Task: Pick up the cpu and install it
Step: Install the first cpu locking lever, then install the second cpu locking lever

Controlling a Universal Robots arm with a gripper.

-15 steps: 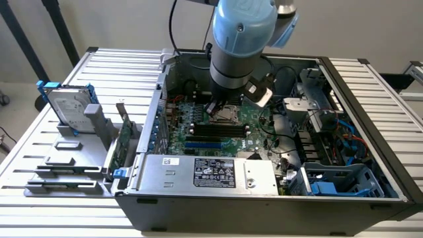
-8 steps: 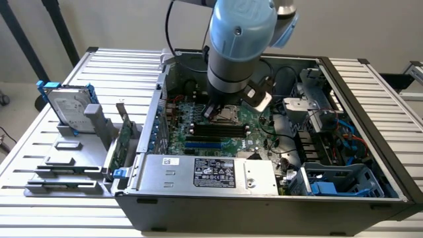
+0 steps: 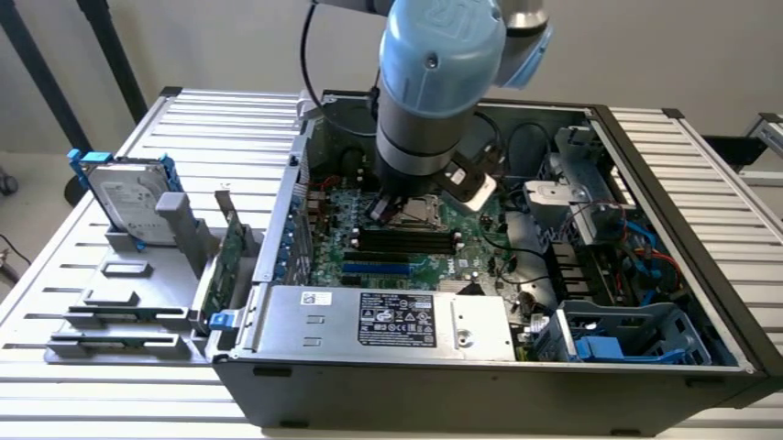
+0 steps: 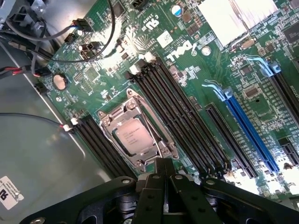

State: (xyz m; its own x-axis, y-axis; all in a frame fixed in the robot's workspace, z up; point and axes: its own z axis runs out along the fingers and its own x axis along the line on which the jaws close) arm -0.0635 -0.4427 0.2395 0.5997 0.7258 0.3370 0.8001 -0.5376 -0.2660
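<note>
We see the cpu (image 4: 134,135) lying flat inside its metal socket frame (image 4: 138,132) on the motherboard (image 4: 196,70), with our hand (image 4: 164,179) closed just above it and holding nothing. We judge the chip light, stiff and fragile underneath, best taken by its thin opposite edges, not its smooth top.

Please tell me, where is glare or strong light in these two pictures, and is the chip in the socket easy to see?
Wrist view: glare washes out the pale ribbed heatsink and a patch of the green motherboard; the small square silver-grey cpu in its metal socket frame is evenly lit and clear, beside the shut black gripper. Exterior view: soft even daylight; the big blue-grey robot arm shades the socket.
</note>
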